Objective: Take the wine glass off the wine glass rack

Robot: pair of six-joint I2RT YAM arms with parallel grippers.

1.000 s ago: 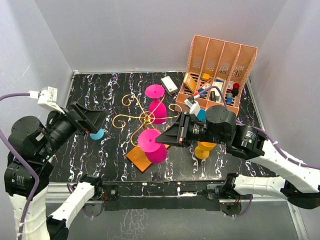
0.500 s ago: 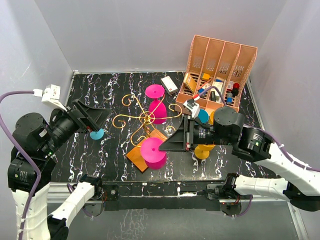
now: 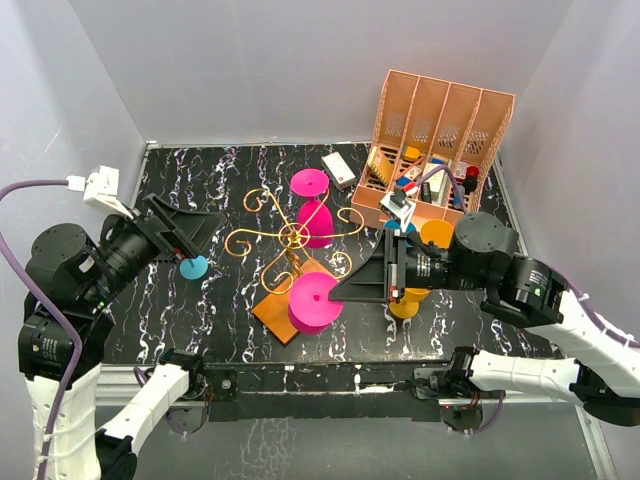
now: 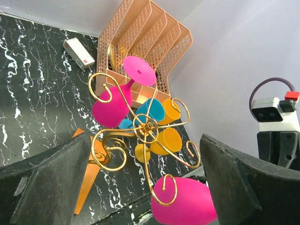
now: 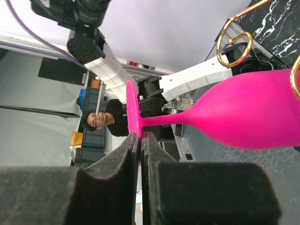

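Observation:
The wine glass rack (image 3: 293, 236) is gold wire with curled arms on an orange base (image 3: 272, 313). My right gripper (image 3: 338, 293) is shut on the foot rim of a magenta wine glass (image 3: 314, 303), which hangs upside down by the rack's near side. In the right wrist view the fingers (image 5: 126, 159) pinch the thin foot (image 5: 131, 108), the bowl (image 5: 243, 115) sticks out right, and a gold curl (image 5: 234, 42) sits above it. A second magenta glass (image 3: 316, 222) hangs on the far side. My left gripper (image 3: 203, 232) stands open left of the rack (image 4: 147, 125).
A salmon slotted organiser (image 3: 440, 140) with small items stands at the back right. Yellow glasses (image 3: 405, 300) and a blue one (image 3: 400, 228) lie under my right arm. A blue foot (image 3: 195, 267) rests by my left gripper. A white box (image 3: 338, 168) lies behind the rack.
My right gripper has drawn back to the near right, carrying the magenta glass away from the rack's centre post. The left arm has shifted only slightly.

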